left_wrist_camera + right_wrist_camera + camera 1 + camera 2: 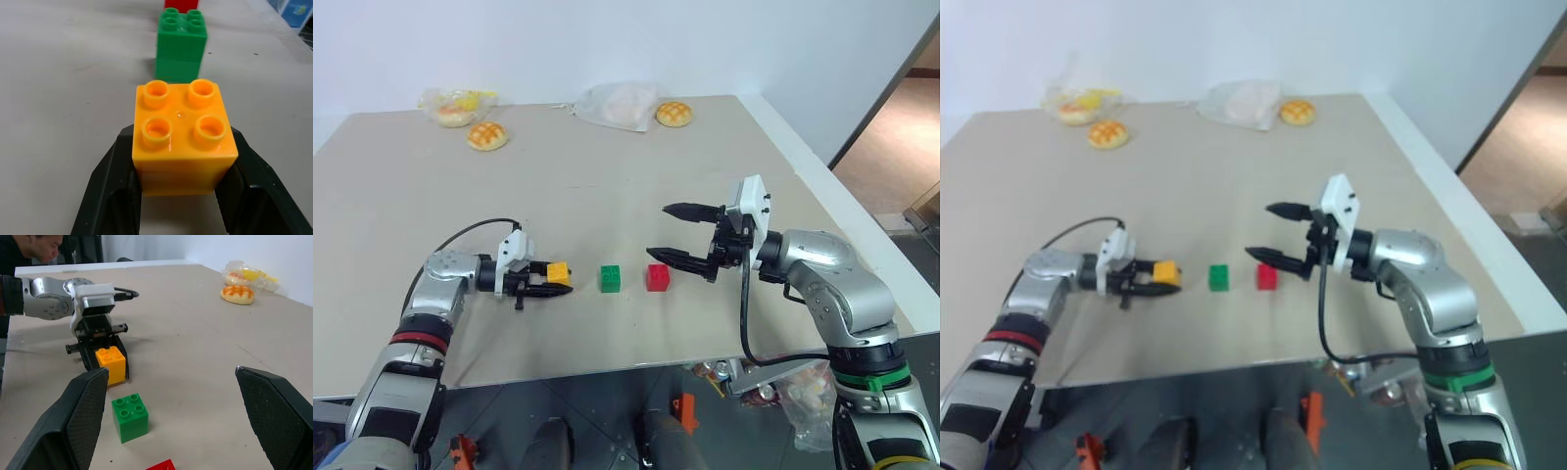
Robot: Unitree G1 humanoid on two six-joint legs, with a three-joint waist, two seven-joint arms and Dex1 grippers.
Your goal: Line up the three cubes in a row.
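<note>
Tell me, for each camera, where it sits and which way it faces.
Left and right eye views: on the head, looking forward and down at the table; both arms show.
Left wrist view: along the left tool, shut on the orange-yellow cube, toward the green cube.
Right wrist view: between the open right tool's fingers.
Shared: both wrist views show the orange-yellow and green cubes.

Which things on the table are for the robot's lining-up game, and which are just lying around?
For the job:
- orange-yellow cube, held in the left gripper
- green cube
- red cube
- right gripper, open, beside the red cube

Just lying about:
- bun at the far side
- bun beside a plastic bag
- bagged bun in the far corner
</note>
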